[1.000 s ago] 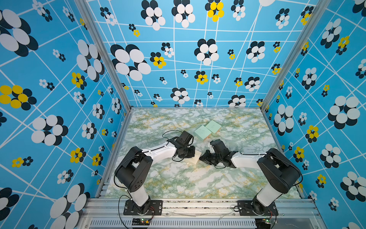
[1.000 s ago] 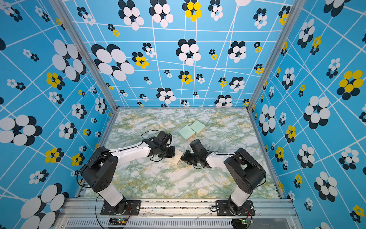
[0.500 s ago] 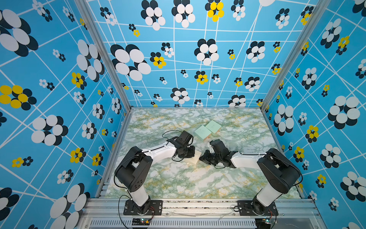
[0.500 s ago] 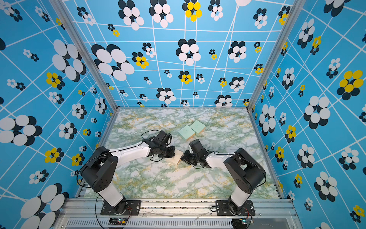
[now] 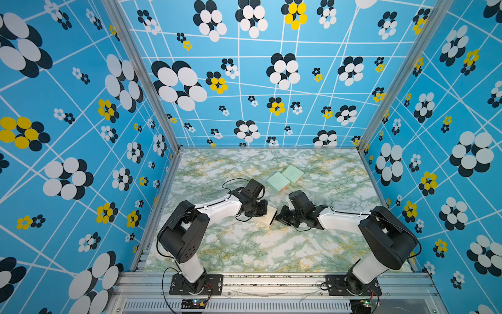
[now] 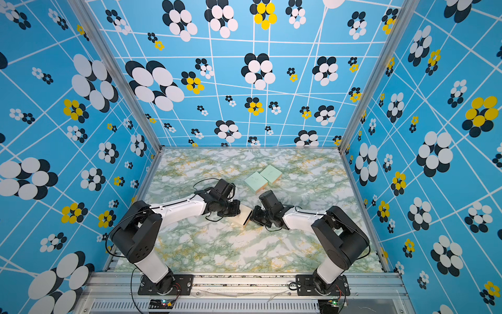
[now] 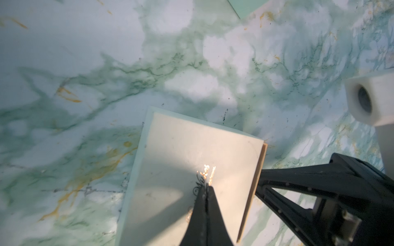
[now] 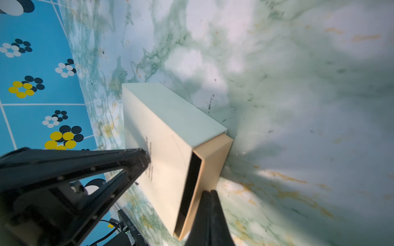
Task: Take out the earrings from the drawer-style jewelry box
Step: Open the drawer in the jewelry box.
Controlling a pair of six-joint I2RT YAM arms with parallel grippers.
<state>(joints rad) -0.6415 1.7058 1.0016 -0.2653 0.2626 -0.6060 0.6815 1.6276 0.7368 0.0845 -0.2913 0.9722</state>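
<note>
The jewelry box (image 5: 269, 219) lies between the grippers, drawer (image 8: 214, 156) slightly out (earrings out of sight). Left gripper (image 7: 206, 188) — jaws shut, empty — presses its top; right gripper (image 8: 210, 192), shut too, touches the drawer's end.

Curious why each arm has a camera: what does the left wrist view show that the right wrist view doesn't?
Only the left wrist view: a corner of a mint-green box and gold glints in the lettering on the jewelry box. Only the right wrist view: the dark opening of the slightly pulled-out drawer, and the blue flowered wall. Both: the box, the marble tabletop and two shut hands, left hand on the lid, right hand at the drawer's end.
</note>
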